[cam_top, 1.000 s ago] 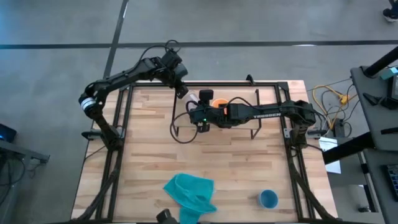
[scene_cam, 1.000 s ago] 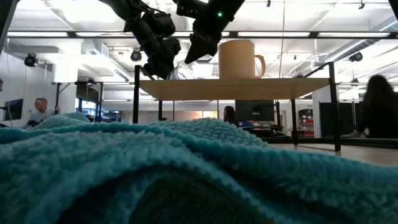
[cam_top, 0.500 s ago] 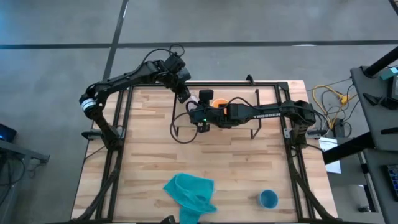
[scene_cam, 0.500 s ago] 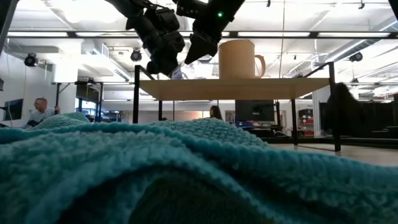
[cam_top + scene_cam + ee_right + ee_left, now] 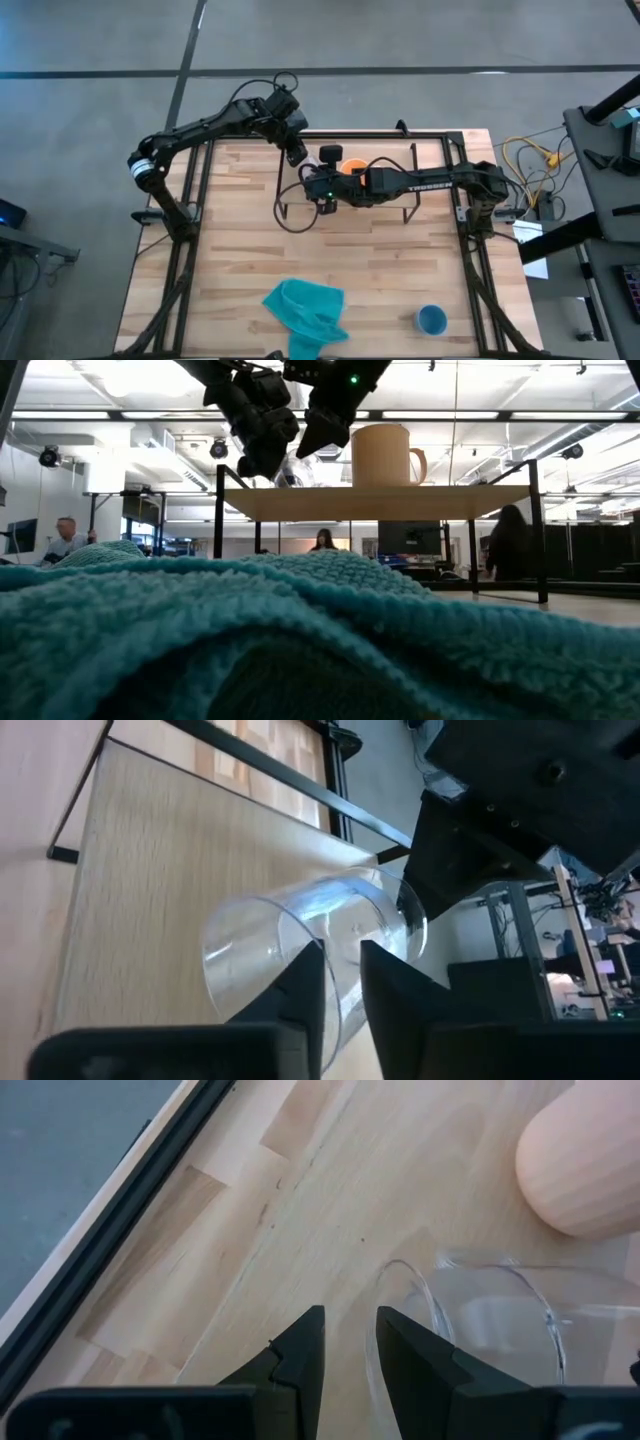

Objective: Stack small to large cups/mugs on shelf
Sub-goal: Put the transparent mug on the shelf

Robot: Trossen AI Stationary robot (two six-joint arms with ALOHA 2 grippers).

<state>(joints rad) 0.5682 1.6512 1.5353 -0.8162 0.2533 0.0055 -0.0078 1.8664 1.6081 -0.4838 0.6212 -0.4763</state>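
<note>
The clear glass cup (image 5: 300, 920) lies tilted at the left end of the shelf (image 5: 400, 502), beside the upright orange mug (image 5: 382, 455). My right gripper (image 5: 343, 982) reaches over the shelf from the right and is shut on the glass. My left gripper (image 5: 351, 1342) comes from the far left with a narrow gap. One finger stands on each side of the glass's rim (image 5: 372, 1315), and I see no touch. The blue cup (image 5: 431, 320) stands on the table near its front right. My right gripper pinches the glass cup's side wall (image 5: 340, 935) between its two fingers, coming slanting down from above. The fingers hide the place of contact. The cup is tilted on its side, with its low edge (image 5: 285, 484) at the shelf board.
A teal cloth (image 5: 305, 308) lies crumpled at the table's near edge and fills the low view's foreground (image 5: 300, 640). The shelf's black legs (image 5: 282, 205) stand on the tabletop. People show in the room behind the table.
My left gripper has moved a little toward the glass cup on the shelf. My right gripper and the tilted glass have stayed in place.
</note>
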